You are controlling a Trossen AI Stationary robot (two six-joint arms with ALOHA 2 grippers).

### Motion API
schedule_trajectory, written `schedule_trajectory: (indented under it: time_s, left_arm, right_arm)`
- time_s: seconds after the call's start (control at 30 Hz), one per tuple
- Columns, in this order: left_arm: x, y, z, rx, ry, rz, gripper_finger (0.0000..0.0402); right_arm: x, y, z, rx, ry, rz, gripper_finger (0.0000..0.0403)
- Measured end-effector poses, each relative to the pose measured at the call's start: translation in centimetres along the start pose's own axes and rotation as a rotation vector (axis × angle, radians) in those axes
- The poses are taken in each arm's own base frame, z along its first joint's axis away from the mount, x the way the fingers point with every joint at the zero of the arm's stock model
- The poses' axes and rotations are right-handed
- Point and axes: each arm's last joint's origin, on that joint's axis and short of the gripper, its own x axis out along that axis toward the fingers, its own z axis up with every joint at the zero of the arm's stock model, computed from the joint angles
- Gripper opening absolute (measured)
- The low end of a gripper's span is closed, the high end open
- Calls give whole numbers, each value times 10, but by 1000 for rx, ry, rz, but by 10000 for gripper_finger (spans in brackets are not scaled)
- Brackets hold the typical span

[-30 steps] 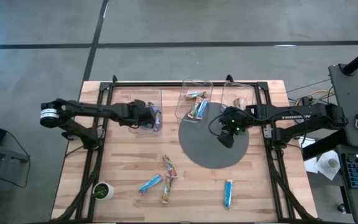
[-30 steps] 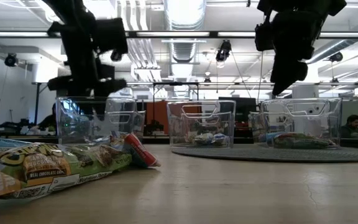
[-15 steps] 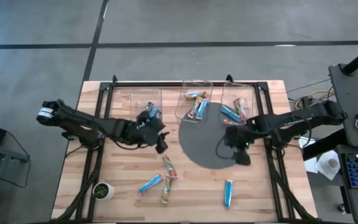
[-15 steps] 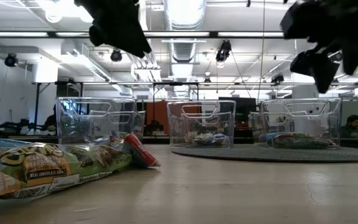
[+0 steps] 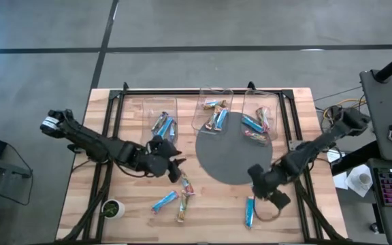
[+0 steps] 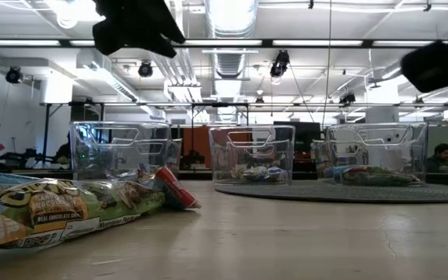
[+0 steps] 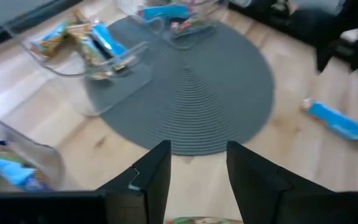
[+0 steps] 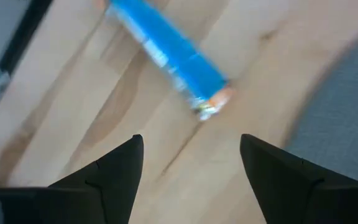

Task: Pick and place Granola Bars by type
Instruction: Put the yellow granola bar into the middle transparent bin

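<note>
Four granola bars lie loose on the near half of the table: a blue bar (image 5: 164, 201), a multicoloured bar (image 5: 184, 182), a tan-green bar (image 5: 182, 209) and a second blue bar (image 5: 250, 211). More bars lie in the three clear bins. My left gripper (image 5: 176, 167) hovers open just beyond the multicoloured bar; its fingers (image 7: 148, 180) hold nothing. My right gripper (image 5: 269, 192) is open above the wood beside the second blue bar (image 8: 166, 56), which lies ahead of its fingers (image 8: 107, 177). In the low view only the left gripper (image 6: 134, 23) hangs high; the right gripper's fingers are out of view.
Three clear bins stand in a row on the far half: left bin (image 5: 160, 107), middle bin (image 5: 216, 92), right bin (image 5: 262, 94). A round grey mat (image 5: 223, 160) lies under the middle and right bins. A small green-and-white cup (image 5: 112, 208) stands near the near left corner.
Both grippers have left the bins and come toward the table's near edge. The left one moved from the left bin to the loose multicoloured bar. The right one swung from beside the right bin across the mat to the blue bar near the right corner.
</note>
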Motion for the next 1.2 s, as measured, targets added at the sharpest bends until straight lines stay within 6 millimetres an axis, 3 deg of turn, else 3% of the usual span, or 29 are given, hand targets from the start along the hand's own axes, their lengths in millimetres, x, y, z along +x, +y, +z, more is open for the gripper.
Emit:
schedule_trajectory:
  time_s: [0.17,0.5,0.8,1.2]
  left_arm:
    - [-7,-12,-4,-118,-52,-50,138]
    - [-20,-26,-10,-335,-149,-79,138]
    - [-20,-27,-8,-417,-191,-79,137]
    - [-21,-26,-7,-418,-226,-53,137]
  right_arm:
    - [27,16,2,-119,107,-22,266]
    - [66,13,12,-208,142,-75,261]
    - [73,14,13,-284,145,-127,257]
    - [75,14,12,-573,141,-150,256]
